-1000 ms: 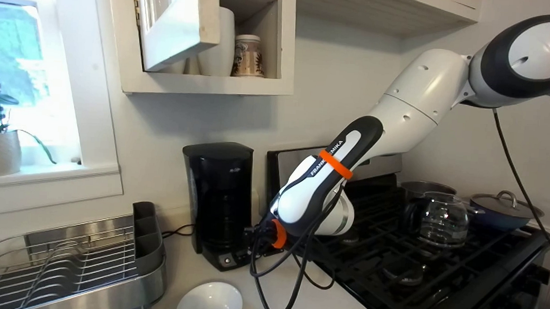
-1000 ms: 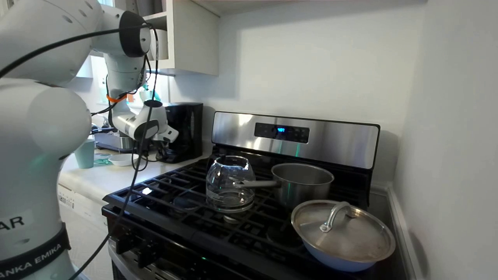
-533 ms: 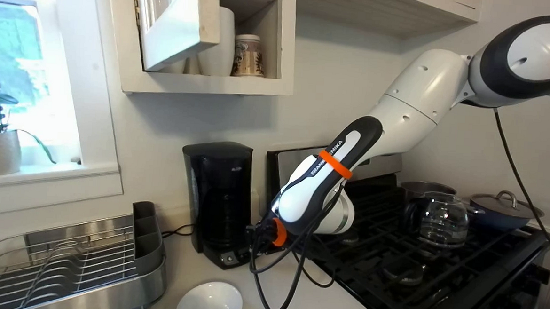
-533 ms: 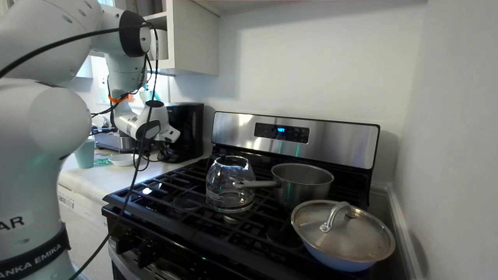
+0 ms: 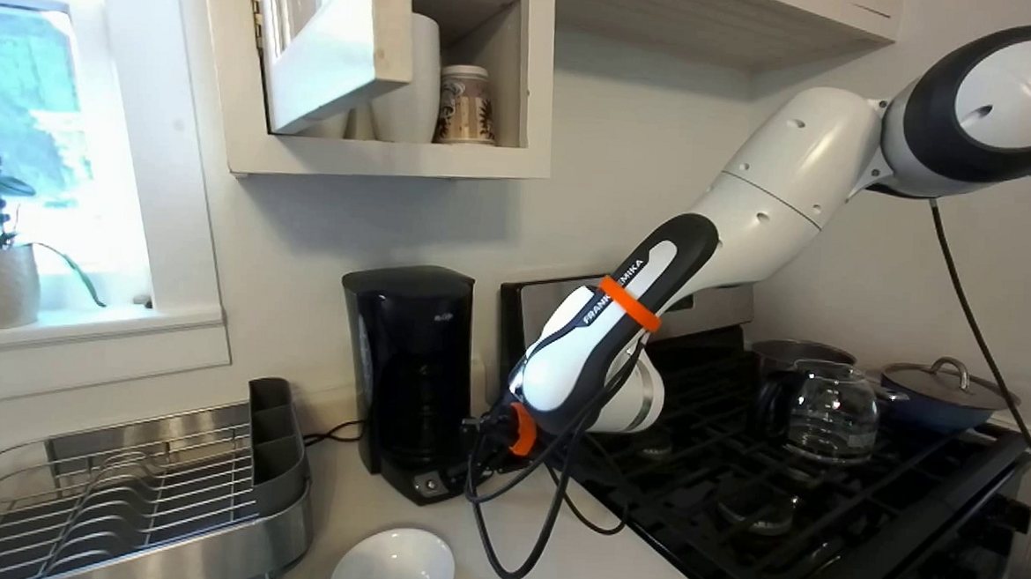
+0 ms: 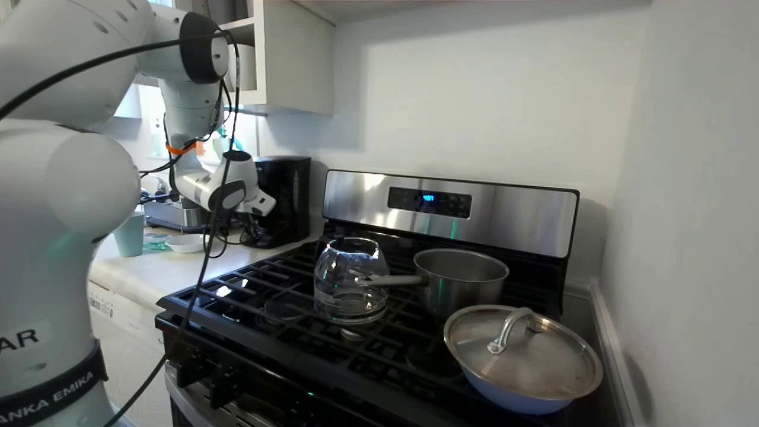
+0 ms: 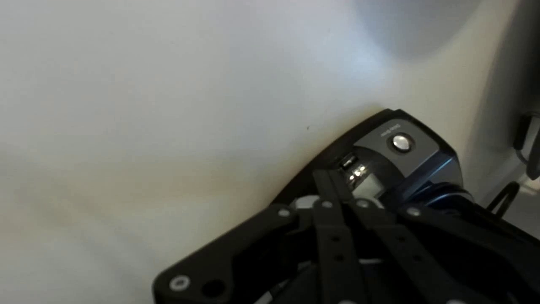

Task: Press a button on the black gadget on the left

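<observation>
Hand (image 7: 330,174) by glossy, boxy coffee maker (image 5: 412,372)

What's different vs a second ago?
The arm and gripper have shifted slightly upward in an exterior view, and the hanging cable loop has risen too. No grasp or release shows. The coffee maker, white bowl and glass carafe stayed put.

White arm (image 5: 781,193), orange bands (image 5: 629,304), black cables (image 5: 511,576), silver-screwed black jaws.
</observation>
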